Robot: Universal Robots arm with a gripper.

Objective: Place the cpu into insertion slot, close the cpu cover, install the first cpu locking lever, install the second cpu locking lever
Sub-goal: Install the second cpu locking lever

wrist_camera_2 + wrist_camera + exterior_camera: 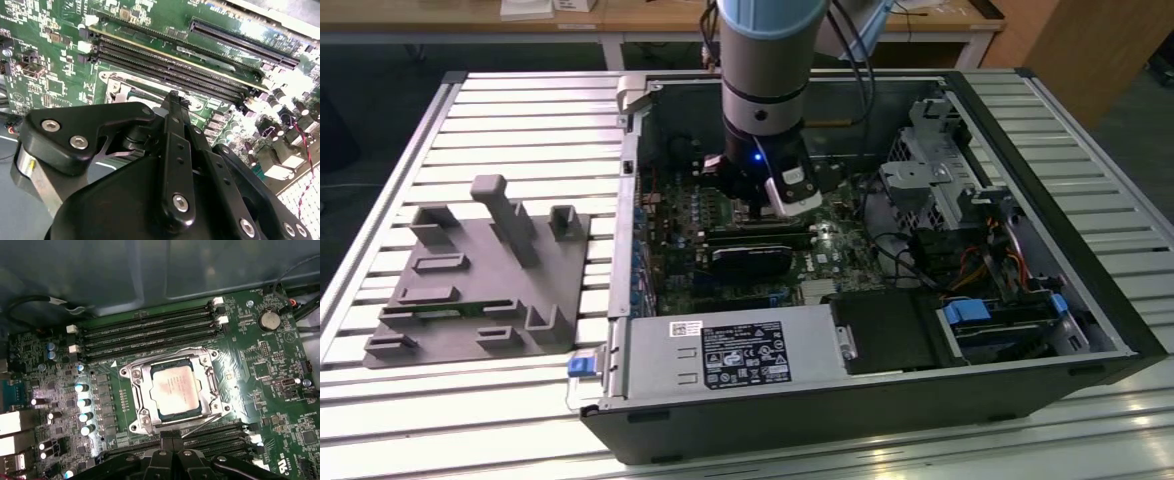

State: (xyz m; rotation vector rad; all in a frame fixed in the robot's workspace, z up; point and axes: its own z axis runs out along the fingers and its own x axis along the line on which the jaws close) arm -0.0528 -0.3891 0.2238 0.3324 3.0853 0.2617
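First wrist view: cpu (175, 390) seated in slot (141, 418), cover (212, 385) down around it. Tool (171, 439) fingers together, empty, just beside. Cpu likely light, stiff, fragile; grip edges.

On the worktop (520, 110), computer case (1014, 390) lying open at centre, in the exterior view. Out at nine o'clock, beside the case, fixture block (467, 290). Down from twelve o'clock, arm (767, 60) reaching into the case, over the motherboard (680, 215). Inside at six o'clock, power supply (734, 355); at three o'clock, drive cage (927, 175). In the first wrist view: cpu (173, 389) seated in the insertion slot (135, 426), cpu cover (141, 390) framing it, memory slots (145, 332) on two opposite sides. Gripper (172, 436) above the socket's edge, jaws together.
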